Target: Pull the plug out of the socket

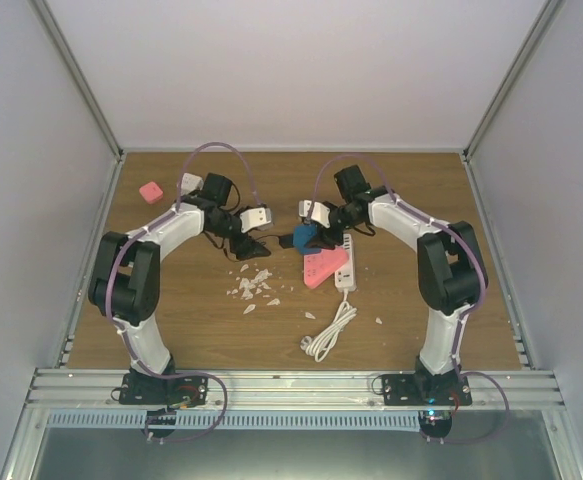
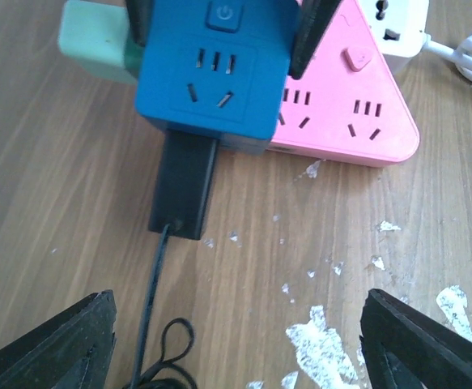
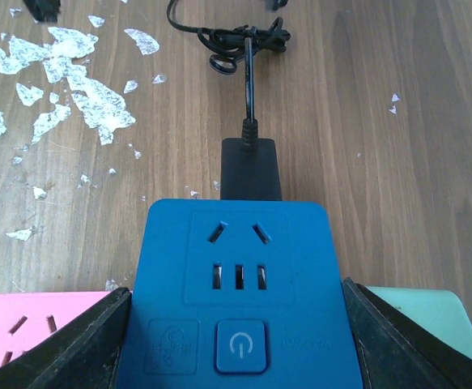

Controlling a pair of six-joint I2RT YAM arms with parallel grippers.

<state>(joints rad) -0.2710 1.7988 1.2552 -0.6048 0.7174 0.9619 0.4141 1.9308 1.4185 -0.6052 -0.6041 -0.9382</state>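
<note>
**Plug** (image 2: 185, 182): black, oblong. It is seated in one side face of the blue socket (image 3: 237, 243), low against the table (image 1: 171, 310). Its long axis is set straight out from that face and pointed toward the left gripper (image 2: 236, 348). The cord (image 2: 155, 284) is led from its free end into a loose tangle.

**Left arm:** bent inward to the table centre, with the wrist lowered. The jaws are spread wide and nothing is held. The plug is found ahead of them, outside the gap and roughly on its centre line.

**Right arm:** angled inward from the opposite side, facing the left arm. On the right gripper (image 3: 236, 288), the fingers (image 3: 74, 348) are pressed against two opposite sides of the socket, which is gripped. The plug is seen projecting from the far face, beyond the jaws.

**Adjacent:**
- pink socket (image 2: 349, 105), just beside the blue one
- green block (image 3: 430, 316), at its other side
- white strip (image 1: 346, 268)
- white flakes (image 3: 65, 73), scattered on the table
</note>
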